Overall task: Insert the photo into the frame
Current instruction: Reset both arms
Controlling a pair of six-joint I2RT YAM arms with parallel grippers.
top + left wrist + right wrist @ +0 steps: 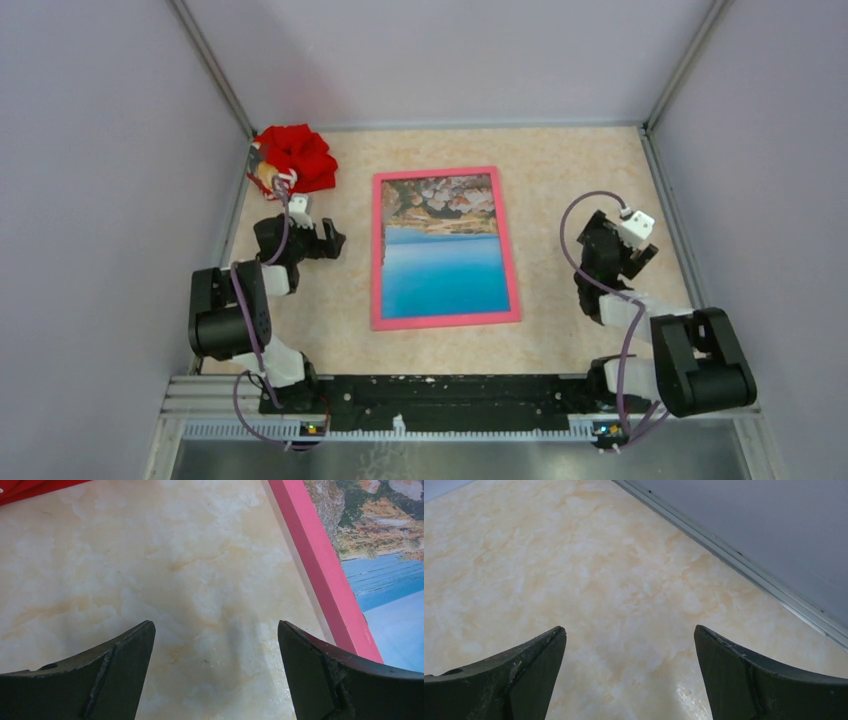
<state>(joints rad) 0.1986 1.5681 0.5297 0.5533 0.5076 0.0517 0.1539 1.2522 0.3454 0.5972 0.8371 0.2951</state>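
The photo (446,262) is seated in the pink frame (446,321), flat on the marbled beige table (570,165), grey walls (100,150) around; left pincer (214,626) and right pincer (629,628) are spread wide, empty.

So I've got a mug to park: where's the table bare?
Widest bare patch: between the frame and the right claw. Narrower strips lie between frame and back wall, and between frame and arm bases. Crowded: far-left corner, where the red cloth sits by the left claw.

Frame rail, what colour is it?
The frame is plain pink, with no pattern. The left wrist view shows it best, up close.
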